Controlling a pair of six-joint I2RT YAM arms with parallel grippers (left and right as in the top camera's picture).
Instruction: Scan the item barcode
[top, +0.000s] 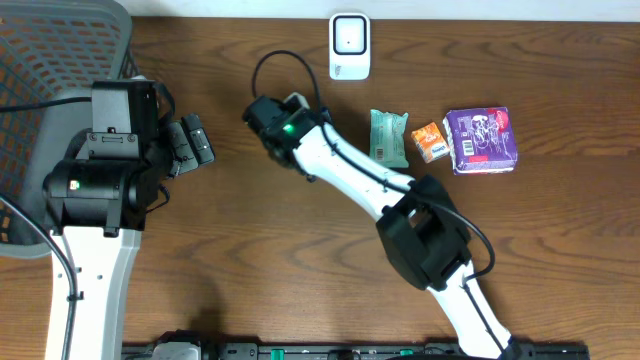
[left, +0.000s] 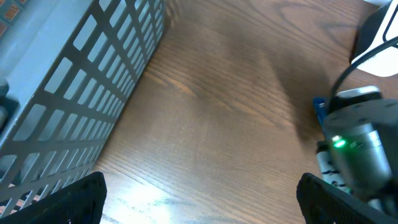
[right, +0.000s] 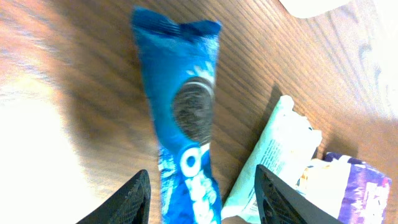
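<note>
A blue Oreo cookie pack (right: 186, 118) stands lengthwise between the fingers of my right gripper (right: 201, 180), over the wooden table. The jaws are apart and a gap shows on each side of the pack, so the gripper is open. In the overhead view the right gripper (top: 270, 118) sits left of centre and hides the pack. A blue edge of the pack (left: 318, 109) peeks out in the left wrist view. A white scanner (top: 349, 45) stands at the table's far edge. My left gripper (top: 195, 143) is open and holds nothing, its fingers (left: 81, 199) wide apart.
A grey mesh basket (top: 60, 50) fills the far left corner, its wall (left: 93, 93) close beside the left gripper. A green pack (top: 389, 136), a small orange pack (top: 431, 141) and a purple pack (top: 481, 139) lie right of centre.
</note>
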